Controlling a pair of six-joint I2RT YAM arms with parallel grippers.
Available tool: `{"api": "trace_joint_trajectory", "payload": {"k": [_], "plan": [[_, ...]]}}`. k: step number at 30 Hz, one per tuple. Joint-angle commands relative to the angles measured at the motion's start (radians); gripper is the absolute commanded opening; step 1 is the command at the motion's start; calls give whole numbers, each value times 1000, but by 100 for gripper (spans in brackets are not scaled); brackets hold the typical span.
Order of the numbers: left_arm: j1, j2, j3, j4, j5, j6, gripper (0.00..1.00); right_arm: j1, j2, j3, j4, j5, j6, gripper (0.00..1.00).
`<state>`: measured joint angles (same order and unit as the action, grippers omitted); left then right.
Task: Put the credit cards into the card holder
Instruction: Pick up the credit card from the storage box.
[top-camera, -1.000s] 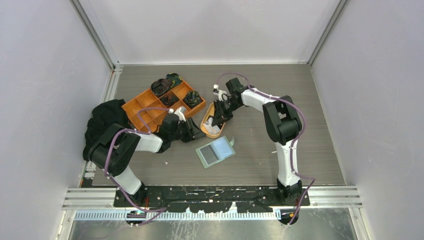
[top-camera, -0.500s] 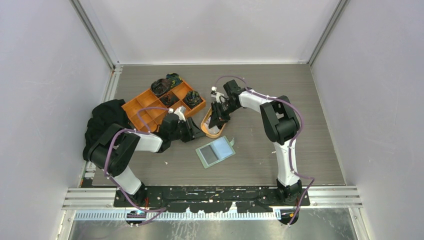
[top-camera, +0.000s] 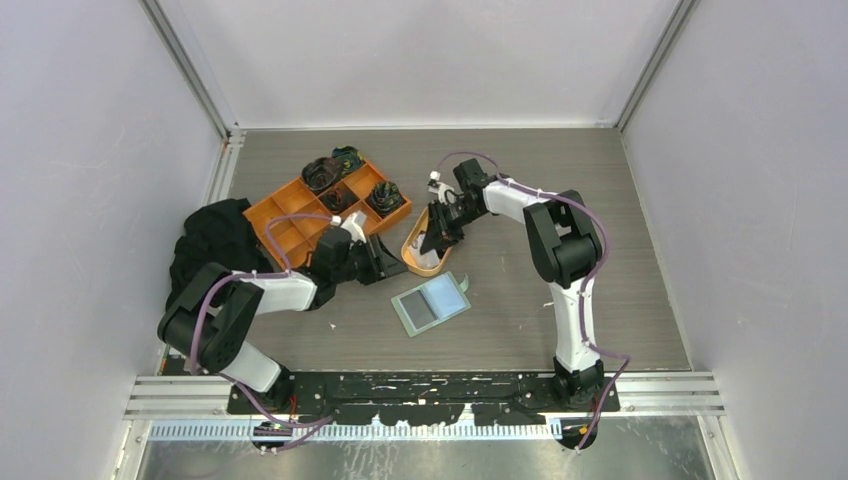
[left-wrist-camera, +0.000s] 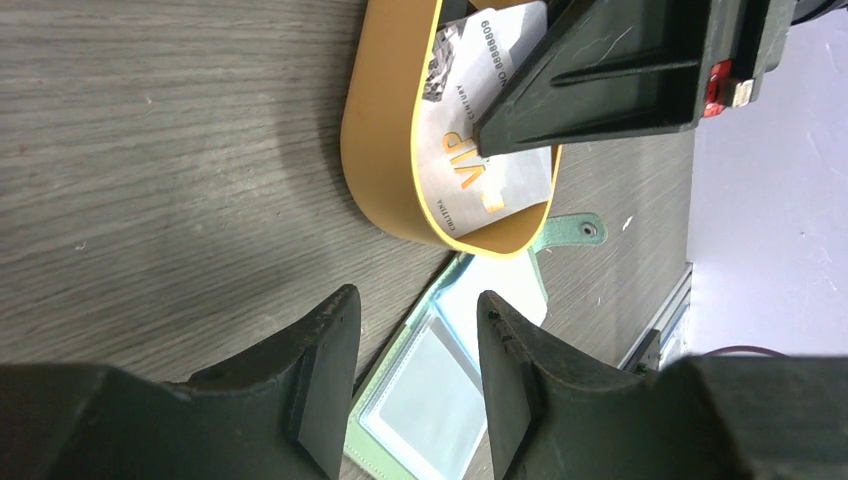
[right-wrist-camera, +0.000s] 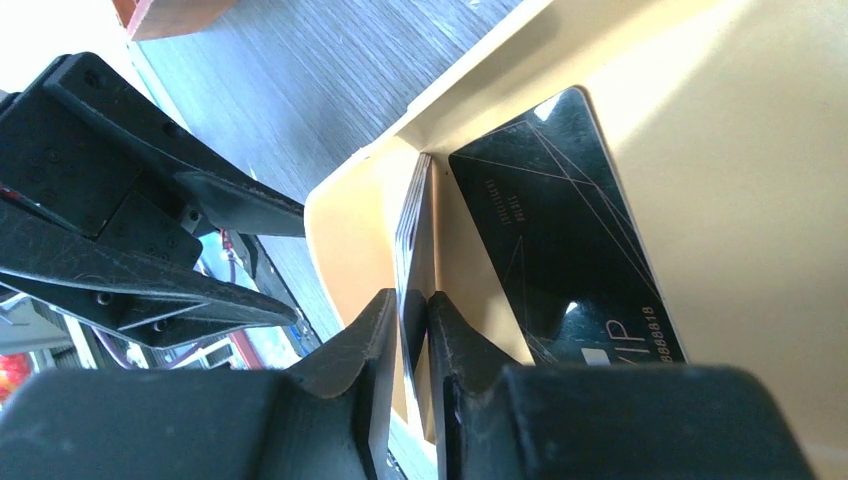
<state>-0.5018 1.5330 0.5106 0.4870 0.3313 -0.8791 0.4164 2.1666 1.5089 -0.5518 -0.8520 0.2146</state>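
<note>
1. You are pinching the silver card (left-wrist-camera: 470, 170) with the right gripper (right-wrist-camera: 412, 305). Its jaws are standing nearly closed on the card's thin edge, inside the orange dish (left-wrist-camera: 375, 150).
2. You are holding the left gripper (left-wrist-camera: 417, 298) about half open, with nothing between its fingers. It is hovering low over the table just beside the dish, above the card holder (top-camera: 430, 303).
3. The credit cards are sitting in the dish: the silver one is lifted onto its edge in your grip, and a black card (right-wrist-camera: 565, 250) is lying flat on the dish floor beside it.
4. You are probably handling something light, stiff and glossy. It may be inclined to slide between the pads, and the flat one looks hard to get under. A grip across the short width, near one end, would leave the other end free for the pocket.
5. The silver card's long axis is running roughly along the length of the dish, with its face turned toward the dish wall. The black card is lying slanted across the floor.
6. The card holder is lying open with its pockets up, just on the near side of the dish. Its tab (left-wrist-camera: 572, 230) is pointing past the dish's end, and its long axis is running diagonally across the table.
</note>
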Motion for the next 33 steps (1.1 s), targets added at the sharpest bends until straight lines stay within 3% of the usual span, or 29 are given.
{"api": "trace_joint_trajectory", "payload": {"k": [1, 23, 33], "plan": [[5, -50, -20, -4, -14, 25, 48, -9, -49, -1, 21, -49, 20, 24], [5, -218, -98, -74, -19, 32, 48, -83, -82, -27, 41, -61, 48, 22], [5, -322, -142, -117, -17, 30, 48, -104, -103, -36, 41, -12, 42, 8]]}}
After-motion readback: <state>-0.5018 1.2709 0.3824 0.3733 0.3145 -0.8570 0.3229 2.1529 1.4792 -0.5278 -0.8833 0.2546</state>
